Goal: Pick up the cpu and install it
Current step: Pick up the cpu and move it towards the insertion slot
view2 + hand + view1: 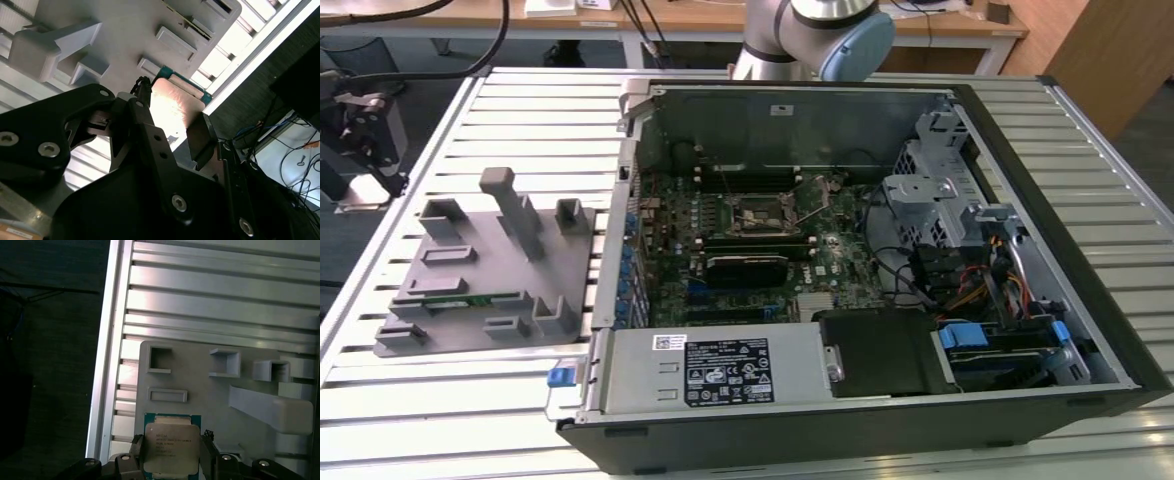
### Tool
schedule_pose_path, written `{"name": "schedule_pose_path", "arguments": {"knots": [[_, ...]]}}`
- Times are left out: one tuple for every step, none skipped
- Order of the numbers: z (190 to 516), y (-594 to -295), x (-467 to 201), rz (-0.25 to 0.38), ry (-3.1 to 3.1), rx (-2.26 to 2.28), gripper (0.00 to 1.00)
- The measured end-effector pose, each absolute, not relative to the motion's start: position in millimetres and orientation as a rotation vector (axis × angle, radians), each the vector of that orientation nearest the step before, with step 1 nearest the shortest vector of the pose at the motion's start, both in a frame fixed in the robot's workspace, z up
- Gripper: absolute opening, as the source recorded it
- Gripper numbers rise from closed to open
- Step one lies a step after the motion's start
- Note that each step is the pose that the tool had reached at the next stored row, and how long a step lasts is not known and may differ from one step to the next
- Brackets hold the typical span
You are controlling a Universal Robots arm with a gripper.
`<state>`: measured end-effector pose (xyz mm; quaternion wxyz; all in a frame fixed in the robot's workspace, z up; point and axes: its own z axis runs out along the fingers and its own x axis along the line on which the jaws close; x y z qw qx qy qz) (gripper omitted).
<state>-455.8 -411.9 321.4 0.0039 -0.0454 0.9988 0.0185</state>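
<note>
While the black gripper's (172, 455) fingers (200, 140) look clamped on opposite edges of the flat square silver-topped cpu (172, 445), it sits btwn them over the grey moulded tray (196, 367) nr the slatted metal table's (200, 290) edge, well apart from the motherboard socket (757, 212).

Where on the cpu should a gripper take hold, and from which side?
Grip the cpu by two opposite thin edges, coming in square to its flat silver top. It is a thin square plate, so only the rim gives parallel faces. The gripper clamps it this way, with the top face bare.
</note>
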Motion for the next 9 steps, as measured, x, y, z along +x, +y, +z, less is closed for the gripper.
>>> {"name": "schedule_pose_path", "arguments": {"knots": [[322.1,-411.9,-455.8,0.058,3.130,-0.142,0.53],[322.7,-411.9,-455.8,0.058,3.130,-0.142,0.53],[323.2,-411.9,-455.8,0.058,3.130,-0.142,0.53],[323.7,-411.9,-455.8,0.058,3.130,-0.142,0.53],[324.3,-411.9,-455.8,0.058,3.130,-0.142,0.53],[324.9,-411.9,-455.8,0.058,3.130,-0.142,0.53],[325.4,-411.9,-455.8,0.058,3.130,-0.142,0.53],[326.0,-411.9,-455.8,0.058,3.130,-0.142,0.53],[326.6,-411.9,-455.8,0.058,3.130,-0.142,0.53]]}}
